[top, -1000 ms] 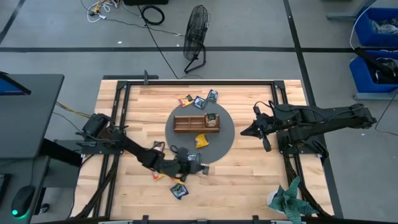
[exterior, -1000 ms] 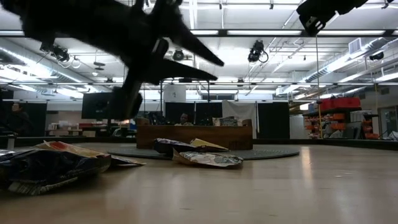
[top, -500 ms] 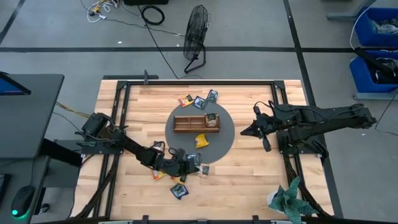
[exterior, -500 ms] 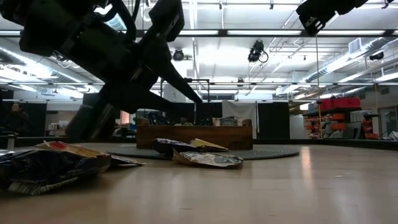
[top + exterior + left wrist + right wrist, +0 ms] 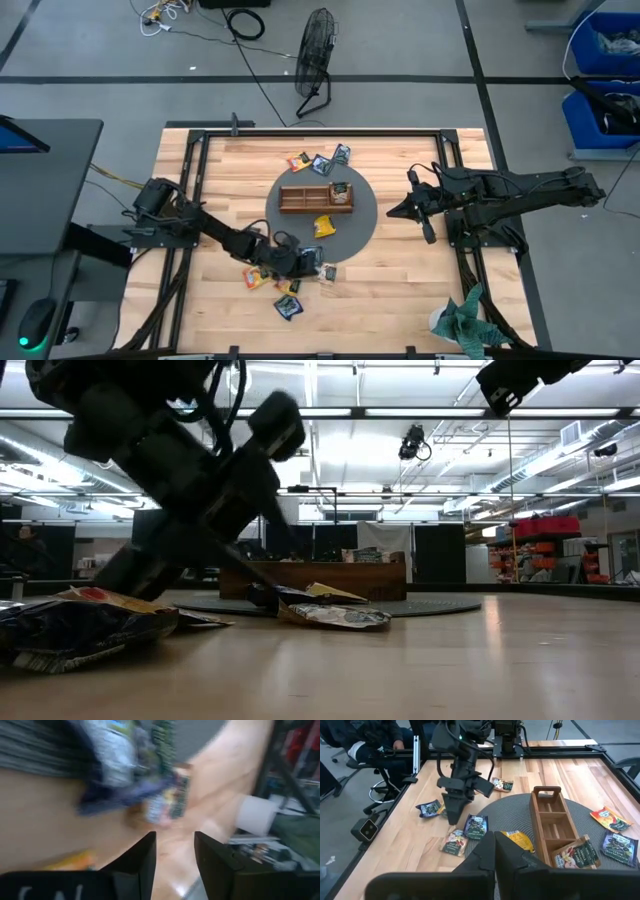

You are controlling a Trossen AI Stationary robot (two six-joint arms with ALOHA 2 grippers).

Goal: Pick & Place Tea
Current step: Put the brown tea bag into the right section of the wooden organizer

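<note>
Left gripper [image 5: 454,815] hovered, fingers apart, over sachets [image 5: 475,826] beside the tray [image 5: 555,827]; light, crinkly, slippery, best pinched at an edge

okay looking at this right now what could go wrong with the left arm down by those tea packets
The left gripper, fingers apart with nothing between them, is low over a tight cluster of sachets by the mat's edge; it could pinch two at once, or nudge them apart. The flat sachets lie on the wood, so the fingers may scrape the table without getting under one. The right gripper, shut, waits clear beside the mat.
</note>
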